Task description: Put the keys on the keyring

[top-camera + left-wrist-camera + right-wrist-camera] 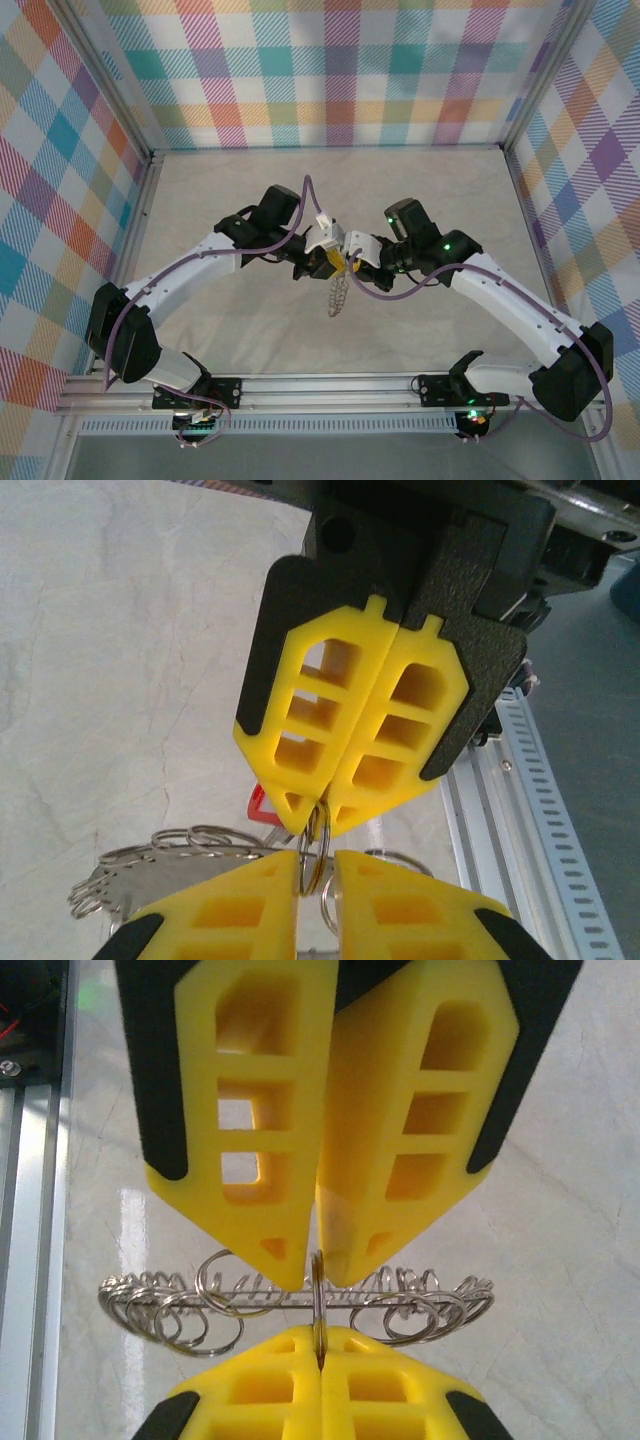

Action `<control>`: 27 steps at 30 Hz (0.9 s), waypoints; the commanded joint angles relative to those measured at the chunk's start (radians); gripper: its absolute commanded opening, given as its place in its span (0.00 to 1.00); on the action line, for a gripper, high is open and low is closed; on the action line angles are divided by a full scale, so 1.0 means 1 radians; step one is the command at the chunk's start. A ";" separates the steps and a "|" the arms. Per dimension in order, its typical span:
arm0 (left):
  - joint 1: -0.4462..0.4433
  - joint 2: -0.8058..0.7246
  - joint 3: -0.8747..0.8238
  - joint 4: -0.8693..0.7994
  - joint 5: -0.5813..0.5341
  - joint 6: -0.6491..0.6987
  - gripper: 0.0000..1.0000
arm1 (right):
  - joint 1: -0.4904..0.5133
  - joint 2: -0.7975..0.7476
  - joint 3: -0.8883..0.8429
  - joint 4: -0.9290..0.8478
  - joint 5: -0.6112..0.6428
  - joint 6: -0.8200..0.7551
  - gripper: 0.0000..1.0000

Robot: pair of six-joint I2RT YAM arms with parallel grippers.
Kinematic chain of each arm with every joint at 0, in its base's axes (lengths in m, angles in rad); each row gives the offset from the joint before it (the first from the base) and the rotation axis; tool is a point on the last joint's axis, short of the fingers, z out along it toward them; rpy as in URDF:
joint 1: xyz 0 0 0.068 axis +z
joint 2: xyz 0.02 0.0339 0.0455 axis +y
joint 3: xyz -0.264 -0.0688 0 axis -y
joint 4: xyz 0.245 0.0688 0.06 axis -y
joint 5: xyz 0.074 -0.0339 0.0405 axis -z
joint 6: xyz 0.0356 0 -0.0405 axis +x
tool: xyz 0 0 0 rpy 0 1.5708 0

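Observation:
Both grippers meet above the table's middle, the left gripper [328,257] facing the right gripper [353,262]. In the right wrist view, my right gripper [320,1338] is shut on a small split ring [318,1300]. That ring hangs on the keyring [270,1300], seen edge-on with several small rings around it. The left gripper [316,1278] stands slightly open with the ring's top in its gap. From the left wrist, the left gripper [318,858] shows a narrow gap around the split ring [316,842]. A key's red tag [262,805] peeks out behind the right gripper [318,825]. The keyring [338,292] dangles below.
An aluminium rail [330,385] runs along the near edge, also visible as the slotted rail [520,780] and rail [30,1210]. Plaid walls [330,70] enclose the pale marble table [230,200] on three sides.

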 commanded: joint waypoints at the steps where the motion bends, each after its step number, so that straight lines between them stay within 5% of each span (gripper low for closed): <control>1: -0.015 0.002 0.004 0.042 0.047 -0.030 0.17 | 0.008 0.003 0.030 0.077 -0.051 0.002 0.00; 13: -0.014 -0.008 -0.014 0.022 0.069 0.025 0.04 | 0.008 -0.043 0.002 0.131 -0.051 0.038 0.00; 18: -0.015 -0.011 -0.006 -0.027 0.035 0.055 0.19 | 0.006 -0.053 0.000 0.135 -0.044 0.039 0.00; 22: -0.015 -0.010 -0.004 -0.041 0.010 0.063 0.13 | 0.007 -0.050 0.002 0.141 -0.051 0.043 0.00; 24: -0.015 -0.014 -0.002 -0.039 0.010 0.063 0.01 | 0.007 -0.046 0.005 0.141 -0.057 0.043 0.00; 27: -0.015 -0.025 0.001 -0.037 0.014 0.064 0.00 | 0.007 -0.042 0.007 0.146 -0.062 0.046 0.00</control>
